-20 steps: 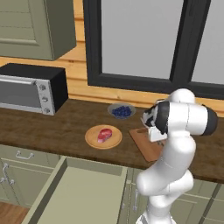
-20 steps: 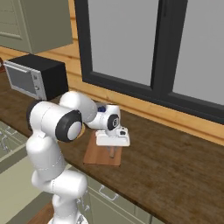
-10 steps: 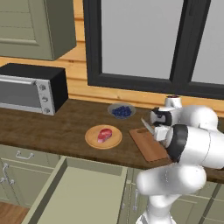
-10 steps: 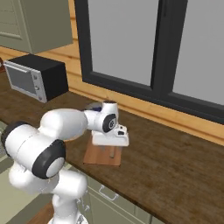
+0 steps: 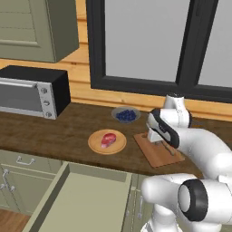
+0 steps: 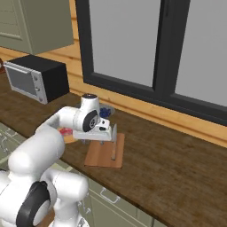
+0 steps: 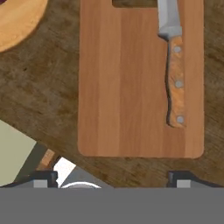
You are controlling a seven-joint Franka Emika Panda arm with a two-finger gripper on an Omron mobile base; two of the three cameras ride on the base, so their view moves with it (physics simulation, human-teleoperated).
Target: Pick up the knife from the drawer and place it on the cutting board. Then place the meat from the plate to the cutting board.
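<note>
Above the cutting board (image 7: pixel 131 87) the end effector (image 6: pixel 111 132) hangs wide open, holding nothing; knife (image 7: pixel 174 70) lies flat on the board. Meat (image 5: pixel 108 139) sits on the plate (image 5: pixel 96 146) beside it: likely soft, slippery, light, so pinch across its middle. Dark wood surface (image 5: pixel 54 136), drawer (image 5: pixel 86 199) open below, window behind.

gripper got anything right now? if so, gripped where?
Nothing held. The gripper is open above the cutting board, and the knife lies flat on the board, clear of both fingertips.
</note>
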